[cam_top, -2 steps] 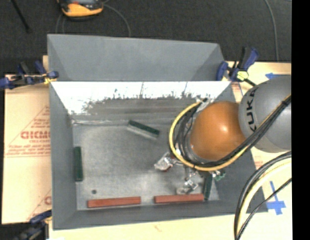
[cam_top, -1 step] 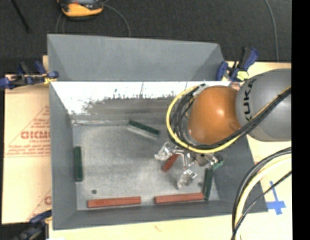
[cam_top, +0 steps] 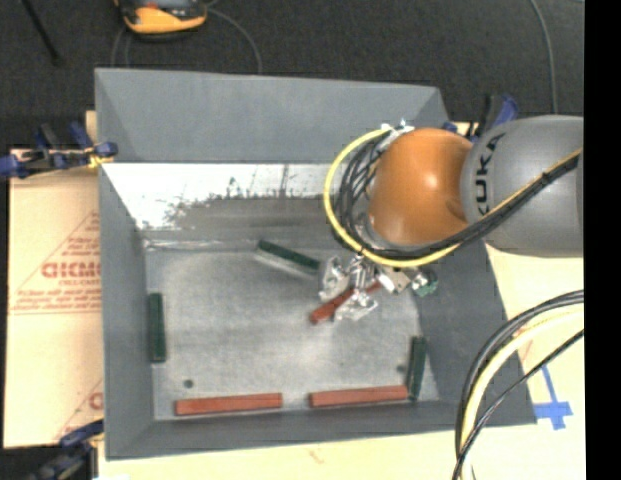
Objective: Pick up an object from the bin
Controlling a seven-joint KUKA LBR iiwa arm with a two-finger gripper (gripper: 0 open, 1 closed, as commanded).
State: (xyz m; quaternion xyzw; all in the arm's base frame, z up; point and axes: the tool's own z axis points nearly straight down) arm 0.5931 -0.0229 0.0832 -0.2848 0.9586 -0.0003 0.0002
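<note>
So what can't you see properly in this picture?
- The small red-brown stick in the middle of the bin: in the camera view its upper end is hidden under the hand.
- The bin: the arm's orange cover covers its back right corner.
- A dark speck on the floor, front left: too small to tell what it is.

**Stray sticks and bars about the bin**

Inside the bin [cam_top: 120,288], a green stick [cam_top: 155,328] lies along its left wall. Along its near wall, end to end, lie the left red-brown bar [cam_top: 228,404] and the right red-brown bar [cam_top: 358,398]. A second green stick [cam_top: 417,366] stands tilted in its near right corner. A dark green stick [cam_top: 287,258] lies slanted toward its far wall. Outside, beyond its far wall, sits an orange-and-black device [cam_top: 160,3]
</note>
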